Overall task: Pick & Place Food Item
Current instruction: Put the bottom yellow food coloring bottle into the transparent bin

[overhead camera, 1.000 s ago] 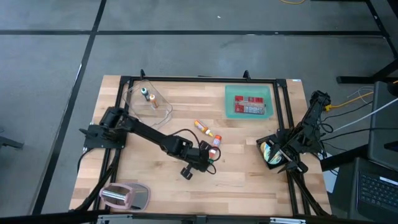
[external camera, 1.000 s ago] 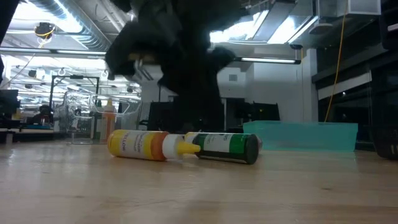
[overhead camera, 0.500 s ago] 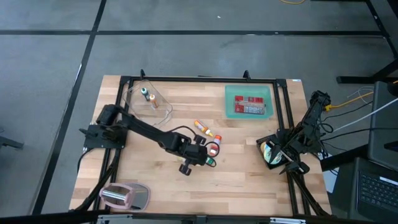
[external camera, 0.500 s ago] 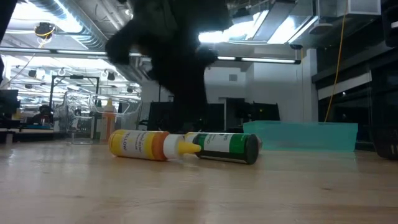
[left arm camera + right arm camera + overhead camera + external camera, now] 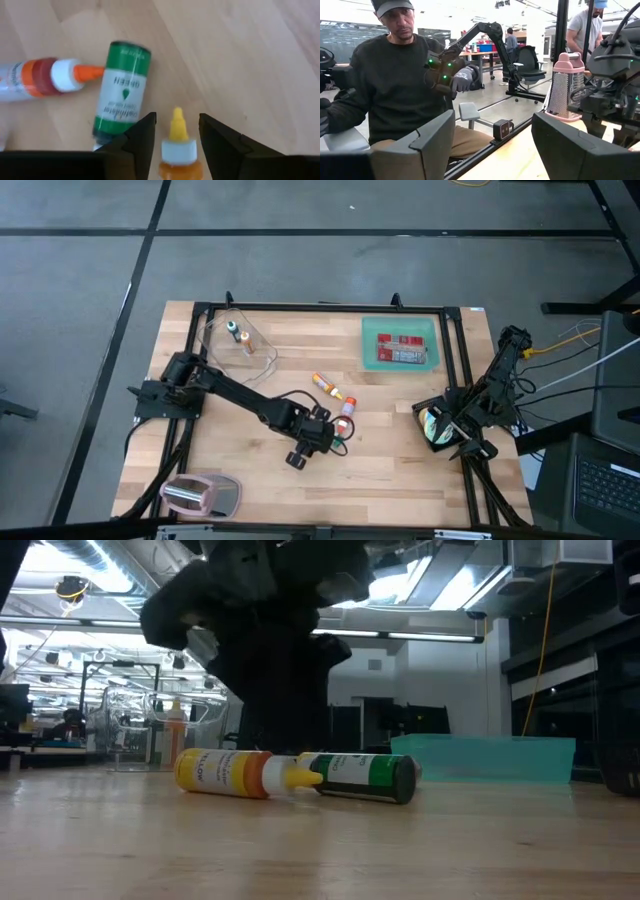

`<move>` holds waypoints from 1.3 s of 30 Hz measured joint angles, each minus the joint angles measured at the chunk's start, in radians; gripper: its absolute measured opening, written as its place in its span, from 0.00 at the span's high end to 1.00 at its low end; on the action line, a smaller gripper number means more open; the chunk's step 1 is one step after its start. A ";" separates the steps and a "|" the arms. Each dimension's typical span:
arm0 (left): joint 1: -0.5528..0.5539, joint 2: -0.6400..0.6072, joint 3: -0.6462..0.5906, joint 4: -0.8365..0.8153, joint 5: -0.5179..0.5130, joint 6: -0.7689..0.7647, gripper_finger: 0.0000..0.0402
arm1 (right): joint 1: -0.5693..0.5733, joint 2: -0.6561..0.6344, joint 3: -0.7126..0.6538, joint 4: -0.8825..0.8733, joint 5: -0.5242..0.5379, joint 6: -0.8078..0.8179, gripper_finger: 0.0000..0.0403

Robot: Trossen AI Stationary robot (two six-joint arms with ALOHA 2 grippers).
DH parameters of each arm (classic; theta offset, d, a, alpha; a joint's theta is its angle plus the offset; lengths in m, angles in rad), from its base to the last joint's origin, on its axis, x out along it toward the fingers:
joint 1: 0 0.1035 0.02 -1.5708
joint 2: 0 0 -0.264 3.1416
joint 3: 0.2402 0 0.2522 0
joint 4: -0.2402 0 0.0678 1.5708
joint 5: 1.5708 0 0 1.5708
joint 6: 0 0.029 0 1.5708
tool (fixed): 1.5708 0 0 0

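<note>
A yellow squeeze bottle (image 5: 220,772) with an orange collar, white cap and yellow nozzle lies on its side mid-table. Its nozzle (image 5: 177,125) points toward the table's right. Just behind it lies a green bottle (image 5: 121,92) (image 5: 365,776), and the orange nozzle of a red-banded bottle (image 5: 37,82) touches the green one. My left gripper (image 5: 177,116) (image 5: 322,432) is open and slants down over the yellow bottle's neck, one finger on each side of the cap. My right gripper (image 5: 492,130) is open at the table's right edge, with nothing between its fingers.
Another orange bottle (image 5: 328,387) lies a little farther back. A teal bin (image 5: 400,345) with red packs stands at the far right, a clear container (image 5: 235,340) at the far left, and a pink grater (image 5: 200,495) at the near left corner. A person (image 5: 395,85) sits beyond the table.
My left hand has rolled and tipped above the bottles. In the low view its dark bulk has shifted toward the table's left. The yellow and green bottles have kept their places on the table.
</note>
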 joint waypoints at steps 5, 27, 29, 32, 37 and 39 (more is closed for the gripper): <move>0.000 0.051 0.033 -0.006 0.016 -0.004 0.66 | 0.000 0.000 0.000 0.003 0.000 -0.001 0.36; -0.003 0.141 0.104 -0.139 -0.033 0.034 0.89 | 0.000 0.000 0.000 0.007 0.000 -0.003 0.36; -0.010 0.141 0.104 -0.151 -0.074 0.043 0.93 | 0.000 0.000 0.000 0.007 0.000 -0.003 0.36; -0.016 0.141 0.103 -0.153 -0.101 0.050 0.93 | 0.000 0.000 0.000 0.007 0.000 -0.003 0.36; -0.019 0.146 0.126 -0.164 -0.117 0.051 0.93 | 0.000 0.000 0.000 0.007 0.000 -0.002 0.36; -0.020 0.149 0.149 -0.165 -0.129 0.053 0.93 | 0.000 0.000 0.000 0.007 0.000 -0.002 0.36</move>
